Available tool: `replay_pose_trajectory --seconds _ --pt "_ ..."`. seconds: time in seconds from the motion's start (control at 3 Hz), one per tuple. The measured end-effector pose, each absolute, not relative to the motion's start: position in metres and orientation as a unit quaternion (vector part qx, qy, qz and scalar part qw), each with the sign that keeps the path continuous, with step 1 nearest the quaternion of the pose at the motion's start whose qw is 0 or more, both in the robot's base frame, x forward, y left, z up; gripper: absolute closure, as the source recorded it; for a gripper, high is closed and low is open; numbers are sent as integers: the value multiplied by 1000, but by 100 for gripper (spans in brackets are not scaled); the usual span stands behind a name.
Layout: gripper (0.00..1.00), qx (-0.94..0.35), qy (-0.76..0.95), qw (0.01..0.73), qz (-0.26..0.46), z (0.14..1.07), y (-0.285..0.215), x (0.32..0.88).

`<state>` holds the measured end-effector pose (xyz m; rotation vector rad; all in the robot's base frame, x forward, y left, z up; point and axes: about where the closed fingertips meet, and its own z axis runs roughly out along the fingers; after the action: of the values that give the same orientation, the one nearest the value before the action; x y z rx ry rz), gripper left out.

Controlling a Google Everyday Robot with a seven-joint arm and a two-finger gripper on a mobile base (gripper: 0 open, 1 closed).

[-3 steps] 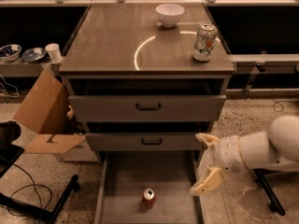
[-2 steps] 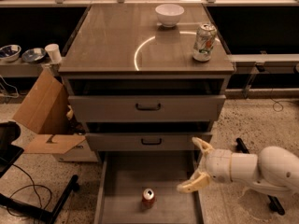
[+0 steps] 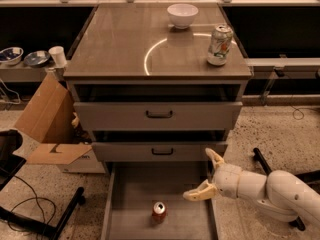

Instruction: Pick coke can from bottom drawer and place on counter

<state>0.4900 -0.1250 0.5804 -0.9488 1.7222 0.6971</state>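
Observation:
The coke can (image 3: 159, 212), red-orange with a silver top, stands upright on the floor of the open bottom drawer (image 3: 135, 194), near its front middle. My gripper (image 3: 205, 175) is open, its two cream fingers spread wide. It hovers over the right side of the drawer, to the right of the can and above it, not touching it. The white arm reaches in from the lower right. The counter (image 3: 125, 39) is the glossy grey-brown cabinet top with a curved light reflection.
A white bowl (image 3: 182, 15) and a white-and-green can (image 3: 219, 45) stand on the counter's back and right. Two upper drawers with black handles (image 3: 159, 114) are slightly open. A cardboard box (image 3: 47, 121) sits left of the cabinet. Black stand legs (image 3: 60, 219) lie at lower left.
My gripper and arm have moved left and down, from beside the drawer's right wall to over the drawer's right side, nearer the can. The can has not moved.

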Motion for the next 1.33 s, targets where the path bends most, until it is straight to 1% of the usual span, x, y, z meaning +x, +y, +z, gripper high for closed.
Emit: replay_pose_trajectory --seconds 0.33,1.0,1.33 --pt "0 -385 710 507 301 556 -118 491" --pt "0 -422 667 533 305 403 -98 522" --pt "0 -424 661 527 324 311 -88 526"
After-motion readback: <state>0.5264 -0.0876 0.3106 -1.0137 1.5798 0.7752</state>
